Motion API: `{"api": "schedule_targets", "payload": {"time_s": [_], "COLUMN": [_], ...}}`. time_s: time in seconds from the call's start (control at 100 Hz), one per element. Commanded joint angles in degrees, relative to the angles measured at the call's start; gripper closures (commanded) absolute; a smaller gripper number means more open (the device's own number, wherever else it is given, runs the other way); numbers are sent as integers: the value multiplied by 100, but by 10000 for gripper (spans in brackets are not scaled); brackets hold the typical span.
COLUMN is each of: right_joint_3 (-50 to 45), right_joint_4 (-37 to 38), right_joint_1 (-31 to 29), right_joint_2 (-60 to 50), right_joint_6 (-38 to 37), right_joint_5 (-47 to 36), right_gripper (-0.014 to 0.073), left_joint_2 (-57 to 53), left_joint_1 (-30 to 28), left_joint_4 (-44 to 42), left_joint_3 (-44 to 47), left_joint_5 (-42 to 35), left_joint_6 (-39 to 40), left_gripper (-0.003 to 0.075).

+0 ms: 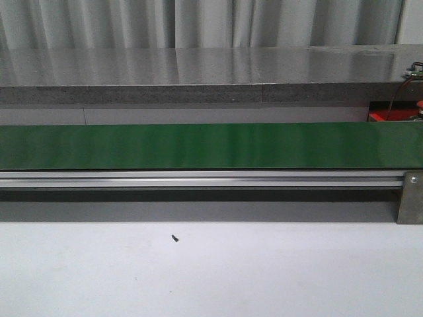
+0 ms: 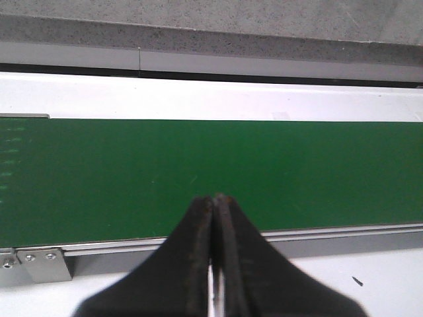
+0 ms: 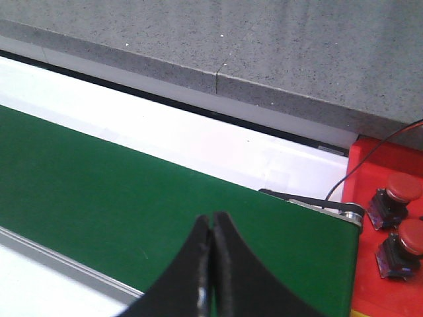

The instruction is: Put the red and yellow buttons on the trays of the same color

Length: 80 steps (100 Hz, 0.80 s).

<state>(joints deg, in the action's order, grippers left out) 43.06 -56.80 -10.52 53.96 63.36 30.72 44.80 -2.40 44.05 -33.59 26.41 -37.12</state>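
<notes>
Two red buttons (image 3: 403, 188) (image 3: 414, 236), mushroom caps on dark bases, sit on the red tray (image 3: 378, 158) past the belt's right end in the right wrist view. A corner of that tray (image 1: 380, 117) shows in the front view. My right gripper (image 3: 213, 216) is shut and empty over the green belt (image 3: 132, 191), left of the tray. Over the belt's near edge (image 2: 198, 165) my left gripper (image 2: 216, 198) is also shut with nothing in it. Neither gripper appears in the front view. Yellow buttons are out of view. A yellow sliver (image 3: 360, 313) shows below the red tray; I cannot tell what it is.
The green conveyor belt (image 1: 198, 145) runs across the table on an aluminium rail (image 1: 198, 178), with a metal bracket (image 1: 410, 198) at its right end. A grey stone ledge (image 1: 198, 66) stands behind. A thin cable (image 3: 390, 142) crosses the red tray. A dark speck (image 1: 175, 238) lies on the white table.
</notes>
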Motion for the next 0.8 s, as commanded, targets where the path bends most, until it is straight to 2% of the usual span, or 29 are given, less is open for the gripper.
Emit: {"api": "schedule_targets", "payload": {"time_s": [0.0, 0.66, 0.79], "right_joint_3": [180, 158, 158], "right_joint_4": [-169, -169, 152], "right_joint_1": [2, 9, 373], "right_joint_2": [-89, -94, -174], "right_joint_6": [60, 54, -46], "right_joint_5": [-141, -253, -632], "right_gripper": [661, 661, 661], "left_joint_2": [-24, -24, -24], "left_joint_1": [41, 41, 41], "left_joint_4": [175, 175, 175], "left_joint_3": [-155, -155, -155], "left_joint_5": [-226, -226, -226], "left_joint_6": [21, 21, 21], "left_gripper": [740, 740, 740]}}
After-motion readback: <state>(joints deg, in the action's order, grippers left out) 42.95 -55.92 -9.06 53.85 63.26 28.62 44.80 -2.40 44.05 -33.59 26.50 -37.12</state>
